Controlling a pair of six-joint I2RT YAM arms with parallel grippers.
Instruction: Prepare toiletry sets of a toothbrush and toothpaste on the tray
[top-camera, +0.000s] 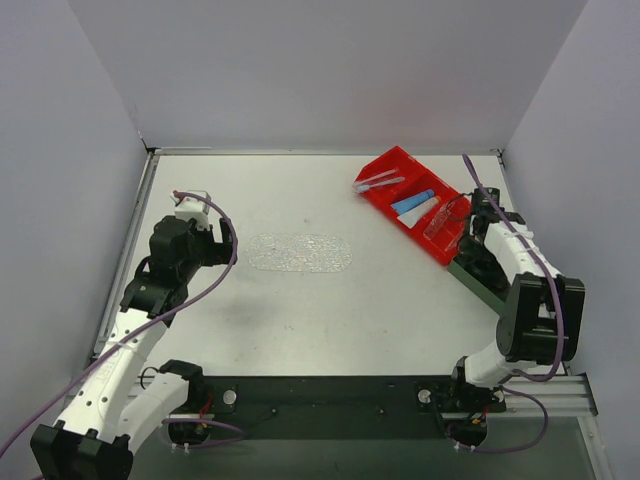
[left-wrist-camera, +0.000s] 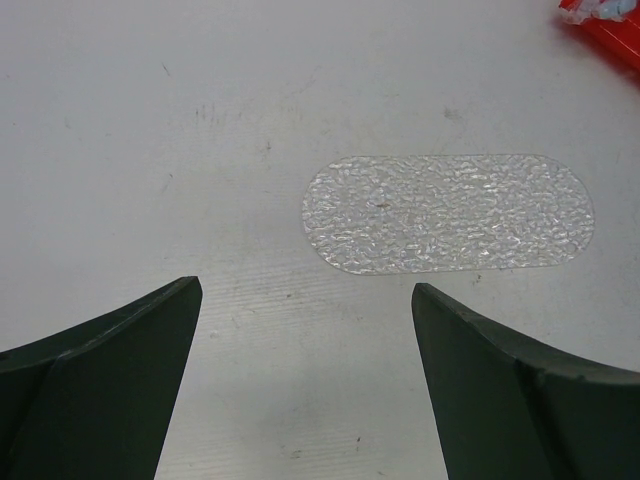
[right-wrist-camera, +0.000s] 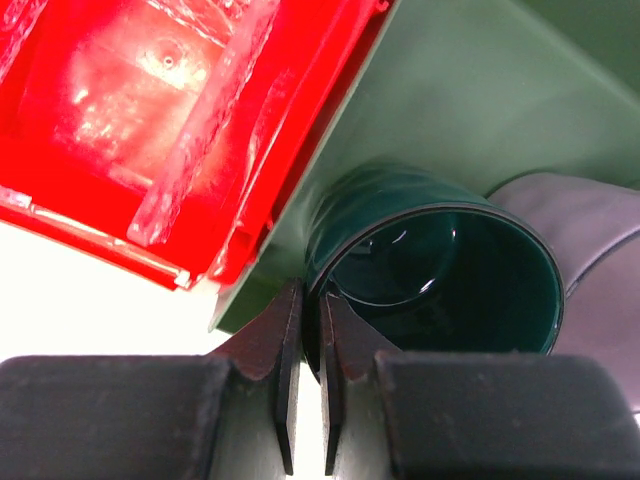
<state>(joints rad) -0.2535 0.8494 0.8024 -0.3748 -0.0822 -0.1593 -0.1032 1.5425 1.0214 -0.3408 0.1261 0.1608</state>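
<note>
The right gripper is clamping the rim of the dark green mug; the left gripper is gaping. The toiletry sets are sitting in the red bin upper right, the tray mid-frame. Probably clearing the mug first, needing a steady lift

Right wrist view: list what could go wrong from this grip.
1. The right gripper is pinched on only the thin rim of the dark green mug, so the mug may tilt or slip if lifted.
2. The mug stands close beside the red bin; a swing could bump it and jostle the wrapped toothbrush inside.
3. The mug is no part of a set, and the clear tray holds nothing yet.
</note>
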